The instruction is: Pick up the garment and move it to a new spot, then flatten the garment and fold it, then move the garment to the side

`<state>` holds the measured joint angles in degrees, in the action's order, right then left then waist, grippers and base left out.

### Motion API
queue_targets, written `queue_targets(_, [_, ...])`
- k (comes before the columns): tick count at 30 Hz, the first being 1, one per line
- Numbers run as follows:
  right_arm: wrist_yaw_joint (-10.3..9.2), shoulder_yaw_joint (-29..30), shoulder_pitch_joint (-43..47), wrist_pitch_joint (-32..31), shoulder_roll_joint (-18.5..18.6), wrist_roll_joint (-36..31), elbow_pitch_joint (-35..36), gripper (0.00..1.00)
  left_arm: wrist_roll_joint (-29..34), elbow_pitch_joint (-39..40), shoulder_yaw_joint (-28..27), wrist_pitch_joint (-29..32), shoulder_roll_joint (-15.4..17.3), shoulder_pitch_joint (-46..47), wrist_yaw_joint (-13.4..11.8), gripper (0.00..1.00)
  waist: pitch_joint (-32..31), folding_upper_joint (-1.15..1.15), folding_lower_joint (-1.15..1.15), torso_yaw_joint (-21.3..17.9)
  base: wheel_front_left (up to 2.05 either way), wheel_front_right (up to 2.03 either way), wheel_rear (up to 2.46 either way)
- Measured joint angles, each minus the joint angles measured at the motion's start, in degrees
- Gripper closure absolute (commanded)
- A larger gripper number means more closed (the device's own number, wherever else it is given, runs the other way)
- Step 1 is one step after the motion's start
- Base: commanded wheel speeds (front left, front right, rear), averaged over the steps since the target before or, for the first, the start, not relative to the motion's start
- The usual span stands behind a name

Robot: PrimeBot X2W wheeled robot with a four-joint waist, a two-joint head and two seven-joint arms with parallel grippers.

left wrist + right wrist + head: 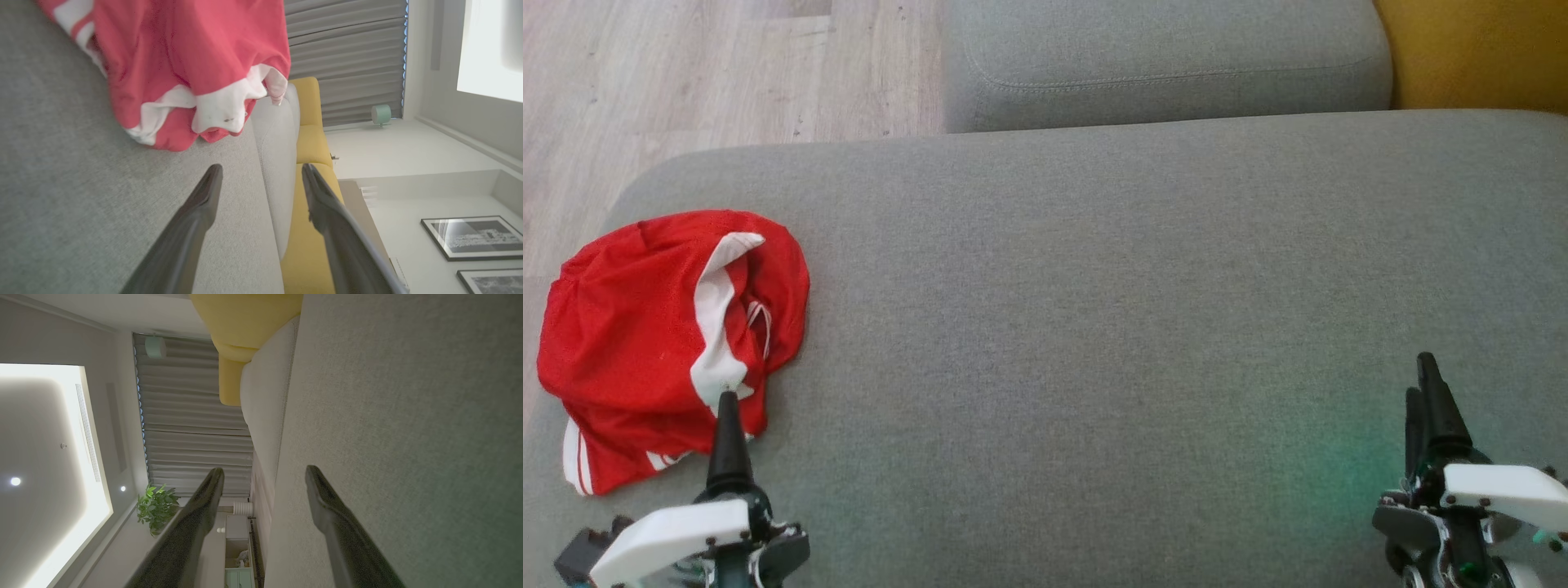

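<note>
At bottom left, close to robot: left gripper [727,406], 2 fingers spread wide, nothing held, tips just beside near edge of red garment [637,343], probably lined up for pick. Right gripper [1429,376] equally wide, empty, well apart over bare sofa seat [1094,327]. Garment crumpled at seat's left end. Beyond: back cushion [1160,57].

No readable text, labels, brands, numbers or signs on anything.
</note>
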<state>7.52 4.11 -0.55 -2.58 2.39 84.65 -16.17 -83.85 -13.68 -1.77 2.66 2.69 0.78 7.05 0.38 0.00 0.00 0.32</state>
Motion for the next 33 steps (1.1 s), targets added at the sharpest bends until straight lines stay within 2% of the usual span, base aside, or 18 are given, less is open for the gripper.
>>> queue_targets(11, [0.01,-0.87,0.01,1.66,0.01,-12.4,2.78,0.0,12.03,3.24,2.14,-1.75,0.66,0.05,0.01,0.0,-0.14,0.0,0.0,0.22,0.0,0.0,0.0])
queue_targets(33, [0.0,-4.41,0.11,3.11,0.08,-30.71,7.49,0.0,31.01,5.86,6.26,-5.28,3.53,0.04,0.01,0.0,-0.35,0.0,0.0,0.62,0.0,0.0,0.0])
